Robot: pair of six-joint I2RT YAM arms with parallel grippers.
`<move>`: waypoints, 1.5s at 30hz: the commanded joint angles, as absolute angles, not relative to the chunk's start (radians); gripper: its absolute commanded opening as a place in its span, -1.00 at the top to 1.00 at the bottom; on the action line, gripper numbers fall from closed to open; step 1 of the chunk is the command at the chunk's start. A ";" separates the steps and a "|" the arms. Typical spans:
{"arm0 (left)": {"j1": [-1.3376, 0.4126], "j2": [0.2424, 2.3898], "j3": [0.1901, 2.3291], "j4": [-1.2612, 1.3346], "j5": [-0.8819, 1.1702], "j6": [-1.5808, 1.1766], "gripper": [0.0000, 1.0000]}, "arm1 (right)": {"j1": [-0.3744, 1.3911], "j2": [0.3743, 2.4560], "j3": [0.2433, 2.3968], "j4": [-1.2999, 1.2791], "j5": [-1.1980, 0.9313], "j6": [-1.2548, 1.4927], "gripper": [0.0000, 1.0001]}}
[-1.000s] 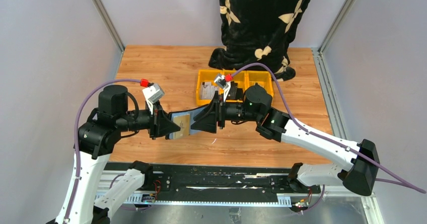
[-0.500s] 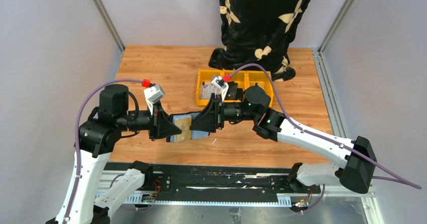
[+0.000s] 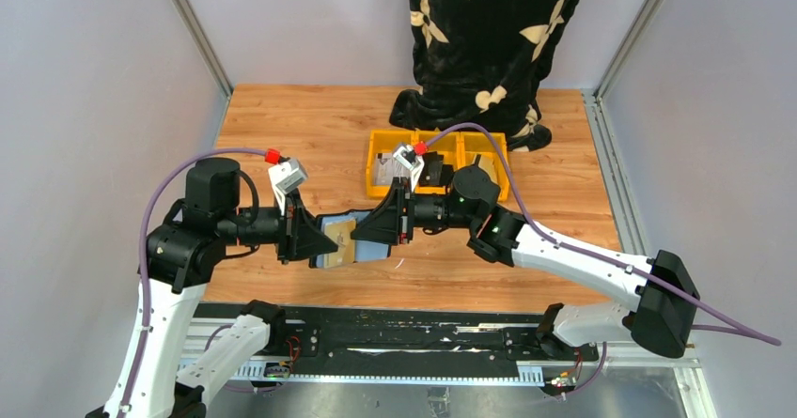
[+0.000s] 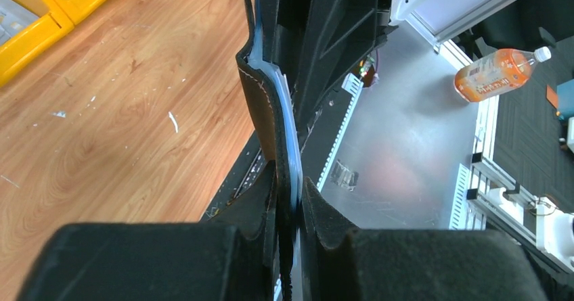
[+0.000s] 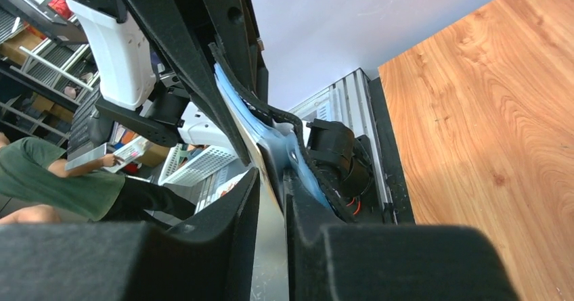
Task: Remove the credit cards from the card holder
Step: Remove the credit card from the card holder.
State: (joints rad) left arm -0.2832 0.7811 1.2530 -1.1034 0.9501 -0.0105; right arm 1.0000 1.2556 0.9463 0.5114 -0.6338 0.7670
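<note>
My left pincer (image 4: 290, 194) is clenched on the small black leather-like card holder (image 4: 259, 101), in the air near the yellow plastic bins (image 3: 390, 135). My right pincer (image 5: 272, 179) sits narrow around a thin pale credit card (image 3: 345, 234); its grip I cannot tell. A weak pinch may slip off.

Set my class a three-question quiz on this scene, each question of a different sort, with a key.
1. True or false: the card holder lies flat on the table.
2. Fill in: the holder's inner sleeves are ___.
3. The bins behind are: A red, B yellow, C green.
Key: 1 false, it hangs in the air between the left pincer and the right pincer. 2 blue. 3 B.
</note>
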 commanded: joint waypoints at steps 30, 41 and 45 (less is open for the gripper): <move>-0.291 0.740 1.246 -1.064 1.343 -0.015 0.64 | 1.032 1.146 0.692 0.973 -0.648 0.900 1.00; -0.290 0.741 1.259 -1.065 1.319 -0.016 0.86 | 1.032 1.103 0.686 0.928 -0.673 0.863 1.00; -0.291 0.741 1.262 -1.065 1.312 -0.021 0.95 | 1.031 1.078 0.684 0.887 -0.671 0.842 1.00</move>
State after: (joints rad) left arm -0.2794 0.7513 1.2339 -1.0706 1.2793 -0.0040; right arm 1.0435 1.1198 0.7010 0.9176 -0.6647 0.8848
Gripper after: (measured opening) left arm 0.165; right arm 0.007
